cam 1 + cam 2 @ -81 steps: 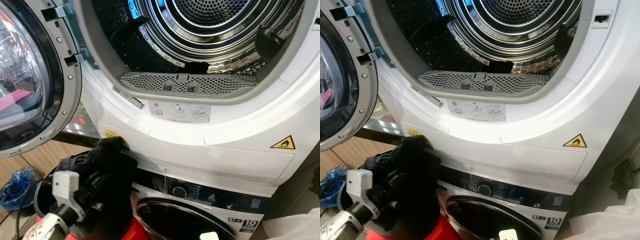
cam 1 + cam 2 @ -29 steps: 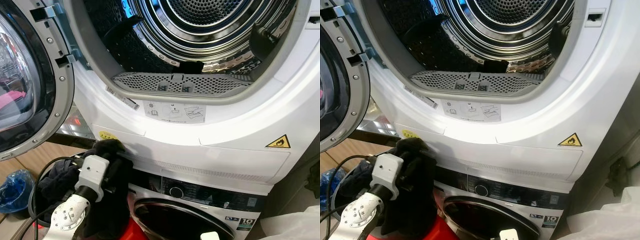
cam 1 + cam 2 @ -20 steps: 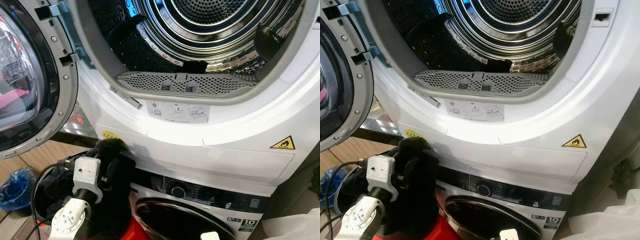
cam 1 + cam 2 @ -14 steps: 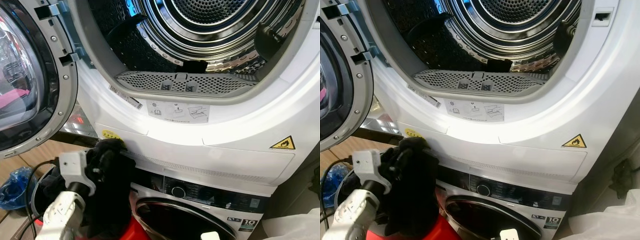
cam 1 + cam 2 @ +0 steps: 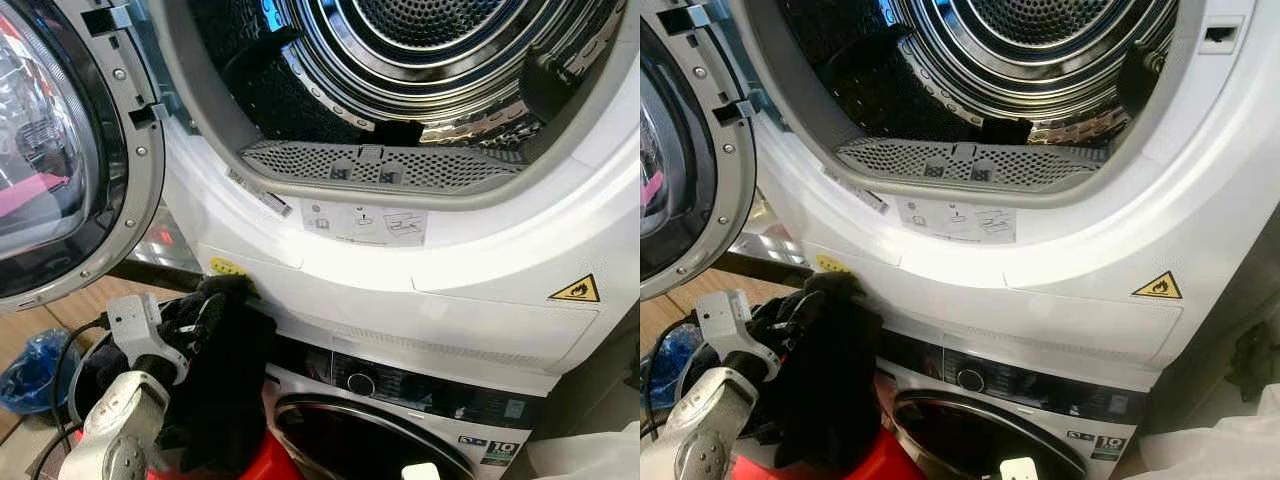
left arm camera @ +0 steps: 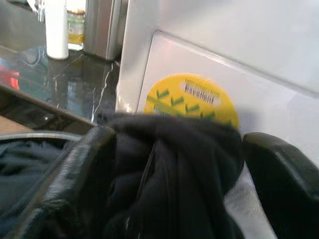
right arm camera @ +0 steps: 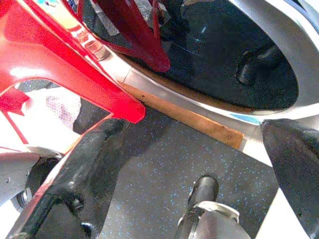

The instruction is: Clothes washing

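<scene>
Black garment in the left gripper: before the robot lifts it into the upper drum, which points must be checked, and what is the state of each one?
1. Left gripper closed on the black garment: ok, cloth is bunched between both fingers.
2. Upper door swung open: ok.
3. Drum opening free of obstruction: ok; a dark item lies at its bottom.
4. Garment clear of the machine front: not ok, it presses against the yellow sticker.
5. Garment fully free of the basket below: cannot tell.
6. Right gripper out of the way: ok, low, open, near the floor.

Black garment [image 5: 222,385], white dryer [image 5: 480,250], round yellow sticker [image 6: 192,102], perforated silver drum [image 5: 440,50], red basket [image 7: 60,59]
</scene>
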Controlling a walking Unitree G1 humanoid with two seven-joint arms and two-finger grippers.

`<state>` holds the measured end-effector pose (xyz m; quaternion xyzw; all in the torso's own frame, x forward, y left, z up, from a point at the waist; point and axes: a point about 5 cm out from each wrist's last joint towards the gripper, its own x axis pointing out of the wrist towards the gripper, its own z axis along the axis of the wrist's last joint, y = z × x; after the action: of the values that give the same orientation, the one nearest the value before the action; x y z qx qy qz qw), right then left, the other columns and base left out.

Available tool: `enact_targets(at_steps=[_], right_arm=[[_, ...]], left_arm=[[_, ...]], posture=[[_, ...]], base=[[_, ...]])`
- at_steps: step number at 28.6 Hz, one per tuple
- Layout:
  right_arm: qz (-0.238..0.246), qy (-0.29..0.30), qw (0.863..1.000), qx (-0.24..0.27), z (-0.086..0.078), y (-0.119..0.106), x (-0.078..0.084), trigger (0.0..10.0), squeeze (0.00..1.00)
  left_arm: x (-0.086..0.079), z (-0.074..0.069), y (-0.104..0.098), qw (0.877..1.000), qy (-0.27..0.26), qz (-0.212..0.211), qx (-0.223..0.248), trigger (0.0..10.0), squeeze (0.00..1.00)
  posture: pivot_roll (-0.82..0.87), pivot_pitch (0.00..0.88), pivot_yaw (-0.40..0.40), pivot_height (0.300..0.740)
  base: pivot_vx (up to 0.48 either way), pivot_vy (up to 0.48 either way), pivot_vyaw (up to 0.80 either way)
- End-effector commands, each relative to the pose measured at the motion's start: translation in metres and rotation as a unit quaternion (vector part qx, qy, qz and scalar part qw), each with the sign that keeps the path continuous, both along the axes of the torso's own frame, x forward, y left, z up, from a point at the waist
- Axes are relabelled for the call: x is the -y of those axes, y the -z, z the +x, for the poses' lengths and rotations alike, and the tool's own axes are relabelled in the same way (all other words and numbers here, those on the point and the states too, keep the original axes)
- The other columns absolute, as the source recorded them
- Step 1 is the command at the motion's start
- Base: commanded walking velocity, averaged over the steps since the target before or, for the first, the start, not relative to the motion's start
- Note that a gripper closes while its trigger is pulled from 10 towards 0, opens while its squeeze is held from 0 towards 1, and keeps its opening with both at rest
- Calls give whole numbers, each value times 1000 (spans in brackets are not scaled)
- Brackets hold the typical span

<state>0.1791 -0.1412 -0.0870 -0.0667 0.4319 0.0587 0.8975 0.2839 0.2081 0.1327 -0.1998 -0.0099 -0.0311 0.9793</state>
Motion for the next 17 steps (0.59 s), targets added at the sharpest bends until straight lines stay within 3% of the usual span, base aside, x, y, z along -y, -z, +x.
enact_targets(at_steps=[1,6,12,13,14,15,17], right_arm=[[6,-3,1000,3,3,-1,-5,10000,0],[8,-3,1000,3,3,-1,-6,10000,0],[7,-3,1000,0,1,0,-5,10000,0],[7,-3,1000,0,0,0,-5,10000,0],[7,-3,1000,0,0,0,-5,10000,0],[6,-3,1000,0,0,0,-5,10000,0],[6,-2,1000,1,1,-1,-4,10000,0]], left_arm=[[-6,1,0,1000,-5,-3,-9,10000,1000],[-15,11,-6,999,-14,-9,-32,10000,1000],[-16,12,-3,998,-14,4,-66,10000,988],[-15,13,-3,998,-12,6,-68,10000,78],[-15,13,-3,997,-10,7,-70,10000,78],[-13,14,-3,997,-9,4,-79,10000,0],[-12,15,0,996,-9,-4,-92,10000,0]], posture=[[60,0,135,740],[56,0,138,740],[56,0,137,740],[57,0,137,740],[56,0,137,740],[55,0,137,740],[53,0,139,740]], base=[[0,0,0],[0,0,0],[0,0,0],[0,0,0],[0,0,0],[0,0,0],[0,0,0]])
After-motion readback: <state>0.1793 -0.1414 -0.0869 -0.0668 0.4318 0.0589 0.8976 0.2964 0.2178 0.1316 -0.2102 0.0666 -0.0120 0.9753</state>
